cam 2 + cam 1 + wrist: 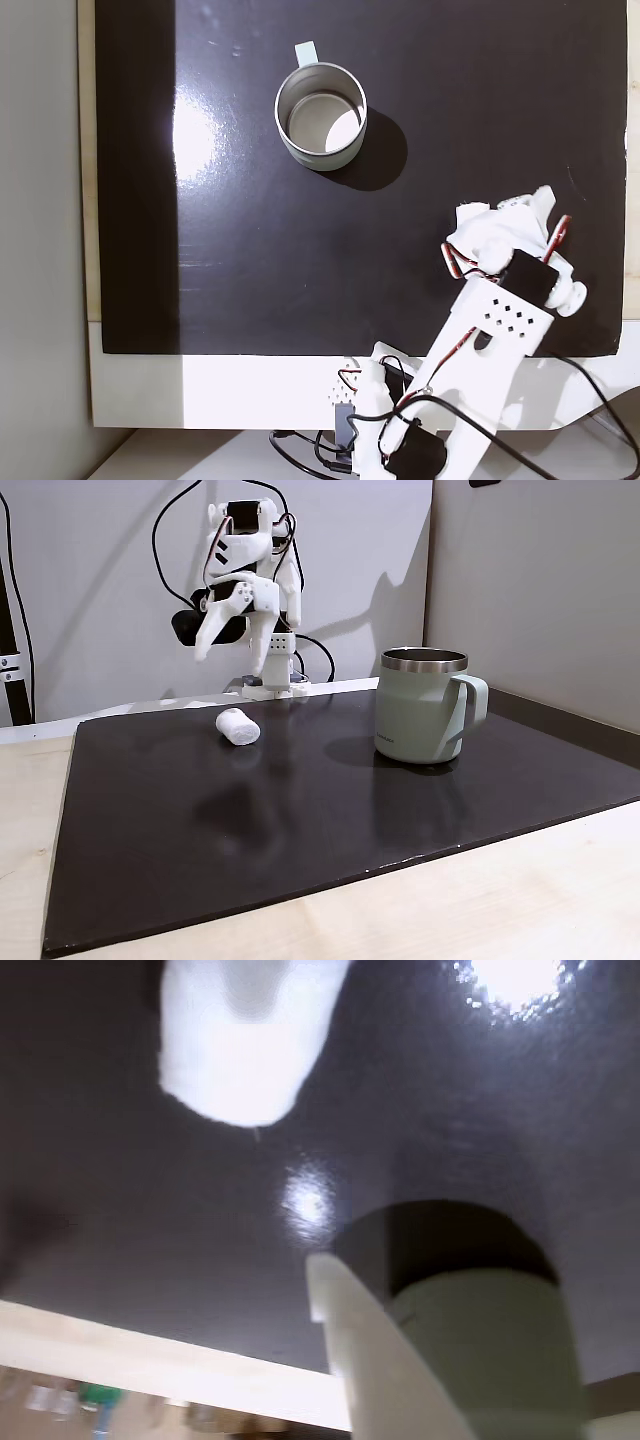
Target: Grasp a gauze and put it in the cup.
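Fixed view from the front: mat (300,820) open between gauze (238,726) at left and cup (422,706) at right; well apart. Cup mouth unobstructed; handle (472,702) juts right. Wall close behind.

Nothing here can be read. The cup (422,718) carries a tiny dark mark near its base in a fixed view, too small to make out as letters. The white arm (245,575) shows no label or number, and the dark mat (300,810) is plain.
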Motion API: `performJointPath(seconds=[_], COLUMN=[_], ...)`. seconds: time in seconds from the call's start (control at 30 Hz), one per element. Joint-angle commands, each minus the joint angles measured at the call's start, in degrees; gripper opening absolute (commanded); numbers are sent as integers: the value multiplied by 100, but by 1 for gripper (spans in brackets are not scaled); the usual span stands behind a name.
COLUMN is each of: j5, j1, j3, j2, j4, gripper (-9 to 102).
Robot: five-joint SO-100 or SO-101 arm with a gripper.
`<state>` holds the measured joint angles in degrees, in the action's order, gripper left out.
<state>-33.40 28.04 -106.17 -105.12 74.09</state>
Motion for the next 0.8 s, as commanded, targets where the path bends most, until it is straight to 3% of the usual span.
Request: performJointPath(seconds=[0.0,0.2,0.77], j5=[193,176,527], j1=[-158,-88,501], j3=[26,-255,-905], j2=[-62,114,1046], j4=[79,105,-976], gripper=[48,48,47])
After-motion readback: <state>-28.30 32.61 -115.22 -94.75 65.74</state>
